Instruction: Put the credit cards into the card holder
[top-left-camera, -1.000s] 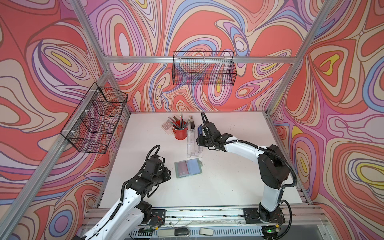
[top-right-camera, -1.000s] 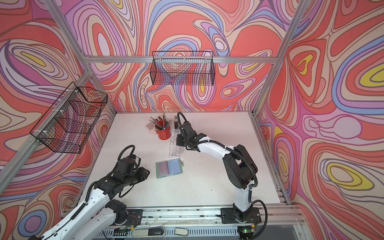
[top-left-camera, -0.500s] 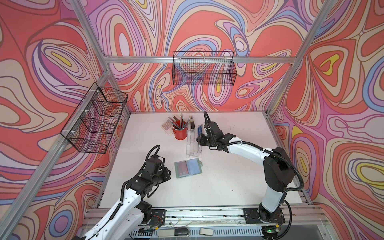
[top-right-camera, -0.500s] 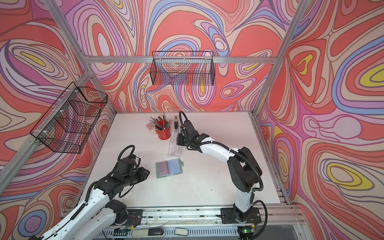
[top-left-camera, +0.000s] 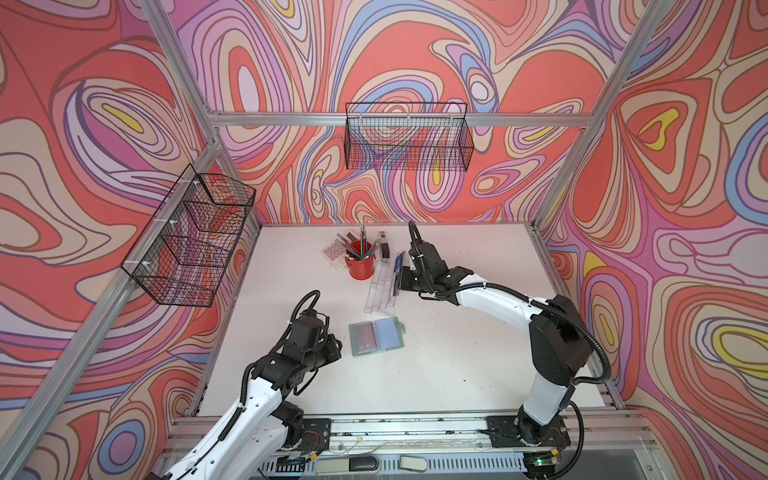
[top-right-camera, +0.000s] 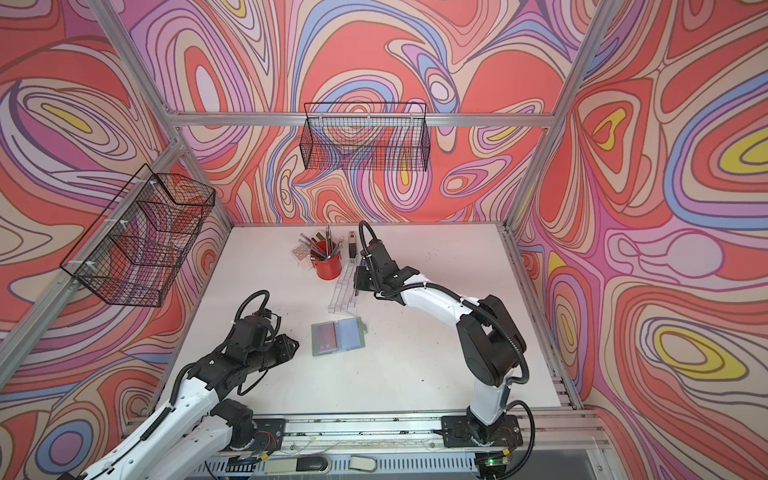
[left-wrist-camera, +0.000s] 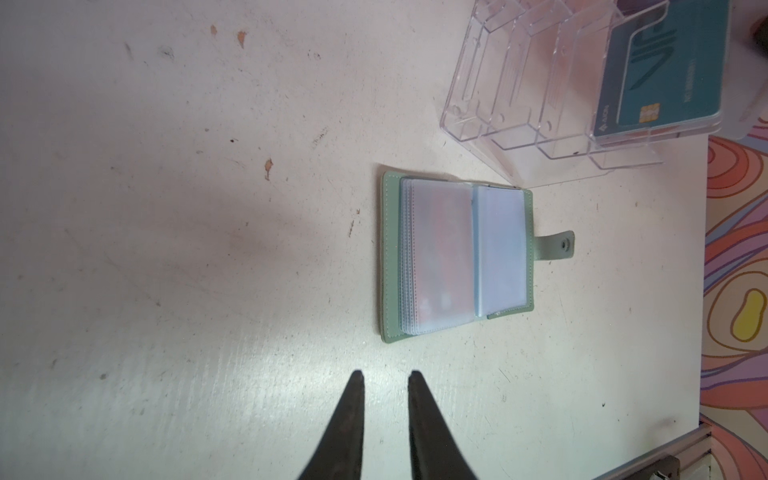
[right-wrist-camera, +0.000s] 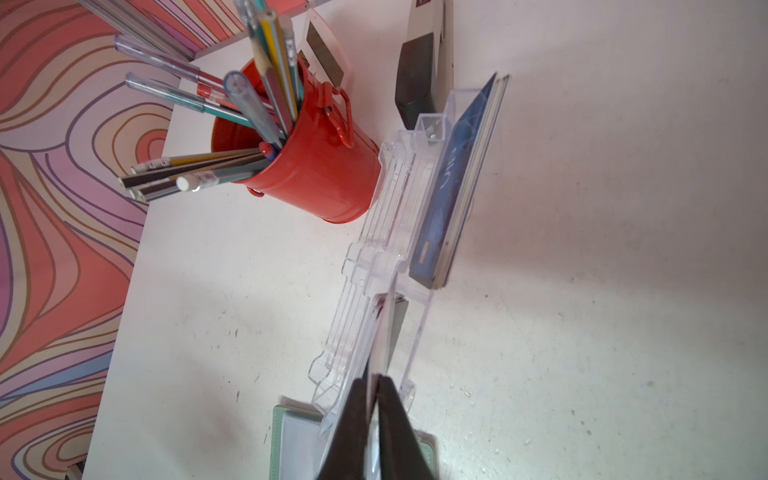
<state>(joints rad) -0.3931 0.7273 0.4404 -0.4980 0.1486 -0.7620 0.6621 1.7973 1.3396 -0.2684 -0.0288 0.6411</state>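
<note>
The sage-green card holder (top-left-camera: 376, 336) (top-right-camera: 337, 337) lies open on the white table, with a reddish card in one clear sleeve and a pale blue one in the other. In the left wrist view the card holder (left-wrist-camera: 457, 253) lies ahead of my left gripper (left-wrist-camera: 384, 376), which hangs open and empty just short of it. My right gripper (right-wrist-camera: 376, 378) is shut on a thin credit card (right-wrist-camera: 384, 332), seen edge-on, at the clear acrylic stand (right-wrist-camera: 386, 232). More credit cards stand in that stand: a blue one (right-wrist-camera: 453, 183) and a teal one (left-wrist-camera: 665, 70).
A red pot of pens (top-left-camera: 360, 266) stands just left of the stand's back end, with a calculator (top-left-camera: 333, 250) and a stapler (top-left-camera: 384, 247) beside it. Black wire baskets hang on the back wall (top-left-camera: 407, 141) and the left wall (top-left-camera: 191, 241).
My right gripper has closed onto the card at the acrylic stand, and its arm has shifted slightly. The left arm and the card holder have not moved.
</note>
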